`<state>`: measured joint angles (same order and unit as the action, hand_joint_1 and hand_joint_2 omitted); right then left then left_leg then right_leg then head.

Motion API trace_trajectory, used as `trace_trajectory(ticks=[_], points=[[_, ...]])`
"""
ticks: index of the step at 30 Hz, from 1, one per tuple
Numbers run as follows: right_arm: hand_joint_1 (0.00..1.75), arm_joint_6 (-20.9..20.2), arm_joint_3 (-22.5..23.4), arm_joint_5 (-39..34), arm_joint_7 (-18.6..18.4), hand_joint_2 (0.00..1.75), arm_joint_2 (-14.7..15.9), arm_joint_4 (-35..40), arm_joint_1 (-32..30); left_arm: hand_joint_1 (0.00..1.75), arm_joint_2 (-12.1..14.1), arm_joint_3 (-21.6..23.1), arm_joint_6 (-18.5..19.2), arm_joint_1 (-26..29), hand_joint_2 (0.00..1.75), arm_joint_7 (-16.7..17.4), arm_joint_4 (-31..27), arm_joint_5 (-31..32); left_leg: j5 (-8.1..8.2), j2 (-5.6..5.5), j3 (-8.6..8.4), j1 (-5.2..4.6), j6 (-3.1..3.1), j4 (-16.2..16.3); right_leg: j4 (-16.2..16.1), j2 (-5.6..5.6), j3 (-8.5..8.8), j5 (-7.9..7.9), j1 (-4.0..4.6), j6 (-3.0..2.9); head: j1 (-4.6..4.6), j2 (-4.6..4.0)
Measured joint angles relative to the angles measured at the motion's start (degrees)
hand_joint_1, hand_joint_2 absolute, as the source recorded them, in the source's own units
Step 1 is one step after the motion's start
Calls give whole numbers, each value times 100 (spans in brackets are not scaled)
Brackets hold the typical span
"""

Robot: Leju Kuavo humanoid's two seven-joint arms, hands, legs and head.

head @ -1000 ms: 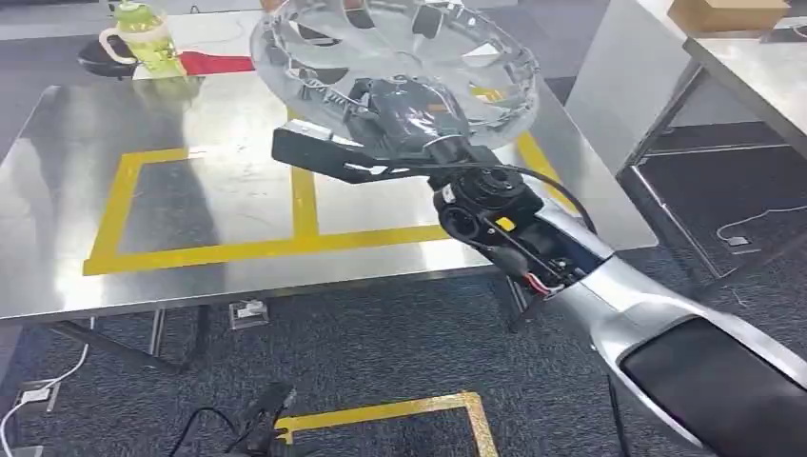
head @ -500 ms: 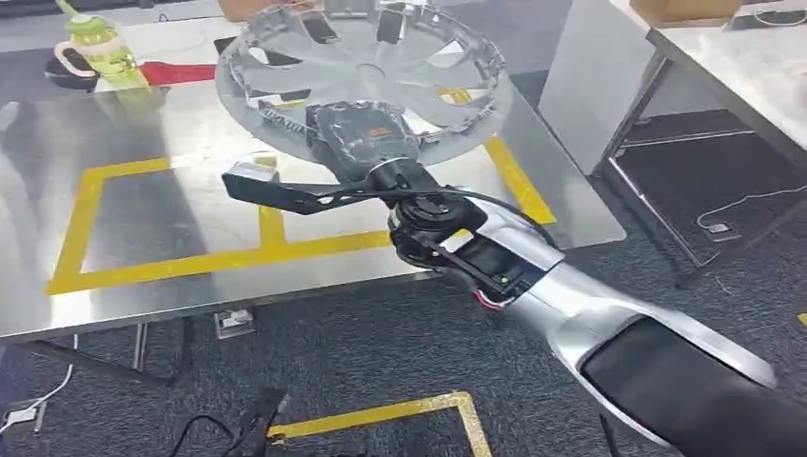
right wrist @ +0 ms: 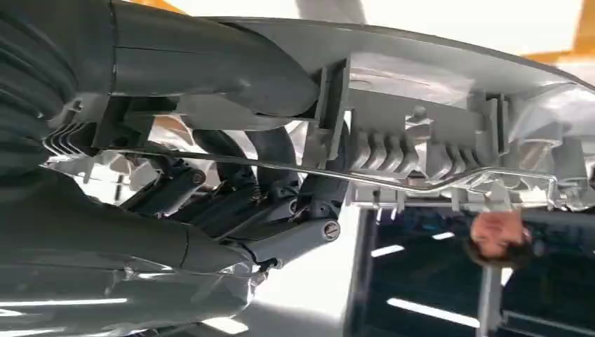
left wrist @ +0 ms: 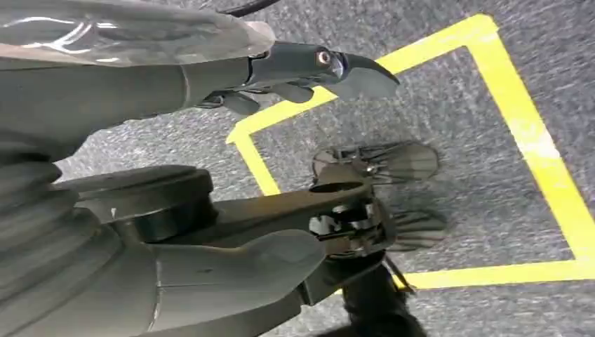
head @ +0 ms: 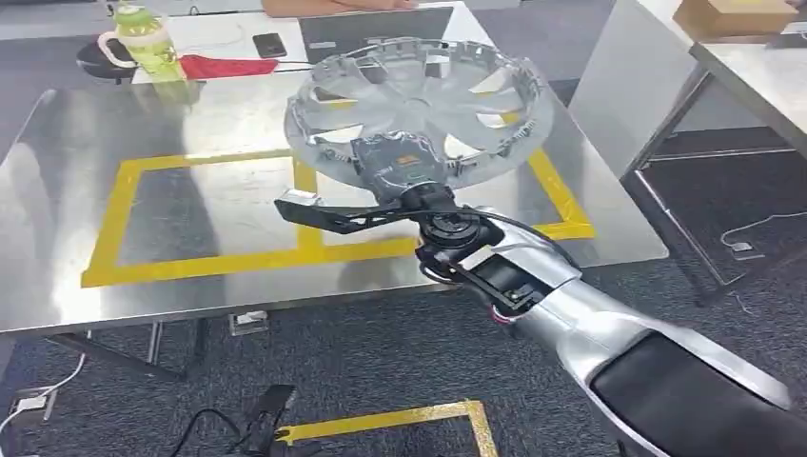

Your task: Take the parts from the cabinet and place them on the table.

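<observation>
While hand-held [head: 395, 167], hubcap [head: 419, 105] near-flat, tilted.

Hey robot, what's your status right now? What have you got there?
Right hand grips silver wheel cover by its rim, held over the steel table. Left hand holds nothing, fingers apart, over the carpet. Yellow-taped square below the cover is bare.

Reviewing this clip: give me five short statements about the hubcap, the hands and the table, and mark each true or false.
1. The right hand holds the hubcap. True.
2. The hubcap is above the steel table. True.
3. The left hand holds a part. False: it holds nothing and hangs over the carpet.
4. The tape on the table is red. False: it is yellow.
5. A green bottle stands at the table's far left. True.
</observation>
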<state>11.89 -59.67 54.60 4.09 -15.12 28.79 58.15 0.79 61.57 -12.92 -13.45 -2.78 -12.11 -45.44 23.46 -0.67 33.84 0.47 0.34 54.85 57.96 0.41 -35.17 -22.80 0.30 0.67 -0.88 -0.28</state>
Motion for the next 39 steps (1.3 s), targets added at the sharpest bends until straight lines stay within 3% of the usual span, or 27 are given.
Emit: trace_trajectory(ticks=[1,2,4,6,7,8,10,11,12,13,15,16,17,20,22,25,26,27,28,30,31,32,33,34,35,39], points=[[175,2,0,13,0,175,2,-35,4,0,-22,0,0,-1,175,-2,0,0,5,6,12,-11,-14,0,-192,2,98,-39,31,-42,11,0],[175,2,0,24,2,175,2,-53,6,0,-13,0,0,-5,175,-2,0,-2,-1,8,35,-16,-43,8,-279,0,90,-13,37,-55,29,0],[175,2,0,42,2,175,2,-107,0,0,-18,4,0,6,175,-2,0,-4,-3,19,21,4,-99,-30,-267,15,84,-37,63,-83,18,0],[175,2,0,42,0,175,0,-140,-8,0,-9,11,0,0,175,-2,0,-7,45,23,13,-5,-164,-8,-405,-1,201,12,-30,-120,18,0],[175,2,2,42,-2,175,0,-162,-6,0,-9,13,0,-4,175,-2,0,-4,190,25,94,-22,-187,212,-425,-2,219,19,-35,-149,44,0],[175,2,2,42,-13,175,0,-182,-6,0,-11,18,0,-5,175,-2,0,-4,398,26,286,-7,-210,622,-425,-8,219,20,-36,-157,92,0],[175,2,0,44,-11,175,0,-223,-15,0,0,22,0,13,175,-2,0,-7,792,27,813,27,-266,1644,-421,-6,217,10,-32,-170,140,0],[175,2,0,44,-2,175,0,-243,-19,0,2,24,0,21,175,-2,0,-6,812,28,963,37,-284,1886,-418,0,221,2,-32,-171,160,0],[175,2,0,44,0,175,0,-262,-25,0,4,26,0,23,175,-2,0,-6,692,29,959,48,-293,1805,-416,5,232,-7,-34,-168,184,0],[175,2,-2,44,2,175,0,-278,-31,0,11,28,0,20,175,-2,0,-4,466,30,822,58,-297,1471,-412,13,245,-20,-38,-157,206,0],[175,2,-2,44,2,175,0,-297,-33,0,24,28,0,10,175,-2,0,-5,-97,38,290,82,-298,328,-362,24,266,-69,-48,-114,249,0],[175,2,-2,44,0,175,0,-304,-28,0,22,28,0,3,175,-2,0,-4,-103,48,135,83,-285,-30,-333,27,254,-101,-37,-75,273,0],[175,7,-2,44,-7,175,0,-315,-21,0,20,28,0,4,175,-2,0,-4,-128,19,129,49,-228,-40,-309,38,236,-118,-5,-51,282,0],[175,7,-2,44,-2,175,0,-339,-20,0,20,37,0,11,175,-2,2,-7,-99,20,130,29,-151,-16,-322,39,253,-137,-18,17,210,0],[175,7,-2,44,4,175,0,-352,-21,0,17,37,0,3,175,-2,2,-7,-104,29,77,68,-68,-59,-133,20,182,-304,-34,82,197,0],[175,7,-4,44,2,175,0,-374,-20,0,15,42,0,2,175,-2,2,-7,-84,31,60,61,-12,-57,1313,2,-487,-966,-50,139,94,0],[175,7,-7,44,2,175,2,-387,-22,0,17,44,0,7,175,-2,2,-7,-78,29,55,60,-4,-54,1655,2,-666,-1047,-49,144,85,0],[175,7,-9,44,2,175,2,-402,-25,0,17,44,0,12,175,-2,2,-7,-71,26,42,61,-6,-54,1703,2,-718,-980,-50,139,68,0],[175,7,-11,44,2,175,2,-413,-28,0,15,46,0,12,175,-2,2,-7,-61,16,26,61,-11,-53,1446,1,-619,-773,-50,127,50,0],[175,7,-11,41,2,175,0,-420,-25,0,9,50,0,9,175,-2,2,-7,-34,-3,-23,60,-38,-45,345,0,-114,-174,-48,77,18,0],[175,9,-11,-3,7,175,2,-422,-25,0,6,52,0,12,175,-2,2,-4,-17,-4,-31,60,-63,-49,-142,-1,96,12,-45,51,2,0],[175,22,-7,-123,31,175,0,-429,-23,0,4,61,2,4,175,-4,2,7,-7,-5,-17,19,-86,-28,-267,9,161,-60,-3,47,7,0],[175,50,9,-218,76,175,0,-433,-46,0,9,79,20,2,175,-7,2,11,-13,0,-8,25,-106,-30,-290,15,159,-59,-23,30,11,0],[175,74,22,-273,109,175,2,-440,-86,0,13,83,18,7,175,-7,2,11,13,11,-5,-4,-46,3,-324,21,170,-47,-45,89,53,0],[175,87,26,-289,125,175,2,-457,-129,0,9,85,20,10,175,-7,2,15,3,14,-13,2,-31,-18,-325,35,174,-46,-32,86,61,0],[175,101,61,-299,133,175,2,-516,-261,0,2,90,20,9,175,-7,2,24,-28,18,-33,5,-75,-81,-320,47,157,-44,-24,48,112,0]])
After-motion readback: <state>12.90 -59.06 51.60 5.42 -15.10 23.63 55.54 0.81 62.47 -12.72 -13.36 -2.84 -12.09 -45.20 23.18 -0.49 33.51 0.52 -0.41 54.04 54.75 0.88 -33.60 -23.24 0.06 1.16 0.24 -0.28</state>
